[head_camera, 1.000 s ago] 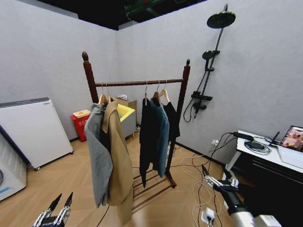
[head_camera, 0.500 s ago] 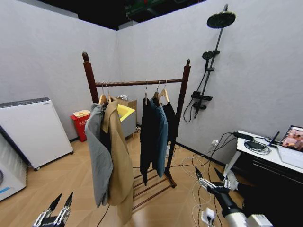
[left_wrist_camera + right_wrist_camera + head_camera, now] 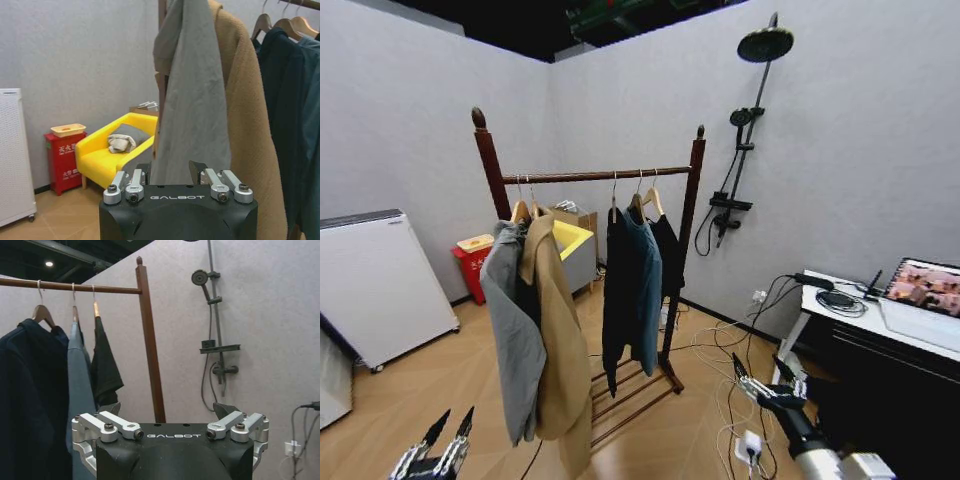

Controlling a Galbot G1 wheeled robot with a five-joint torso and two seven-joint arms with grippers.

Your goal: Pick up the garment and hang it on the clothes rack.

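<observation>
While the garment hangs on the clothes rack, both claws, left and right, seemingly gape empty.

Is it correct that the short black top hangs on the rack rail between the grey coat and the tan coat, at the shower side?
Not quite. The short black top does hang on the clothes rack at the shower side, but it is next to the teal-blue jacket, closest to the post. The grey coat and tan coat hang at the other end. The head view shows it.
</observation>
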